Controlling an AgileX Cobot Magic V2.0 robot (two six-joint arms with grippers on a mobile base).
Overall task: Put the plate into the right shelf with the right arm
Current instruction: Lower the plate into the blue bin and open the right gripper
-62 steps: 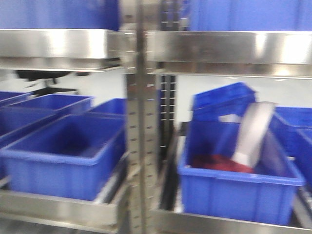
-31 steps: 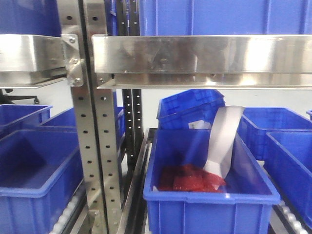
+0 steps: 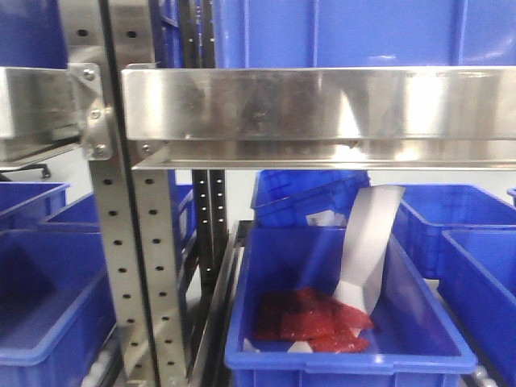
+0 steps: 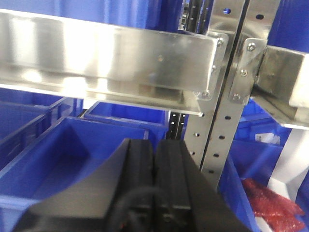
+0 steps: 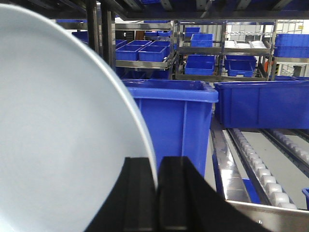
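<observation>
Steel racks full of blue bins fill every view, w/ more racks far off at the back of the right wrist cam. I watch the plate most. It is round, smooth and shiny white w/ a bit of pale blue, and it fills the left half of that view. It stands up on its edge. Its rim runs down into the slot between the two black fingers of the right gripper, which is clamped tight on it. So the plate is up in the air in the gripper, not lying on anything. Just behind it sits a tall blue bin, and to the right a track of white rollers runs back.

Only the rt wrist cam shows the plate (it's my one look at it).

Front cam gives me the right shelf head on, w/ its wide shiny front rail. An upright w/ holes stands to the left. Under the rail is an open bin w/ red bags in it, and a bent white sheet leans up from them.

Left wrist cam shows the left gripper. Its fingers are pressed flat together w/ nothing between them. It points level toward a low blue bin, in the bay left of the upright.
</observation>
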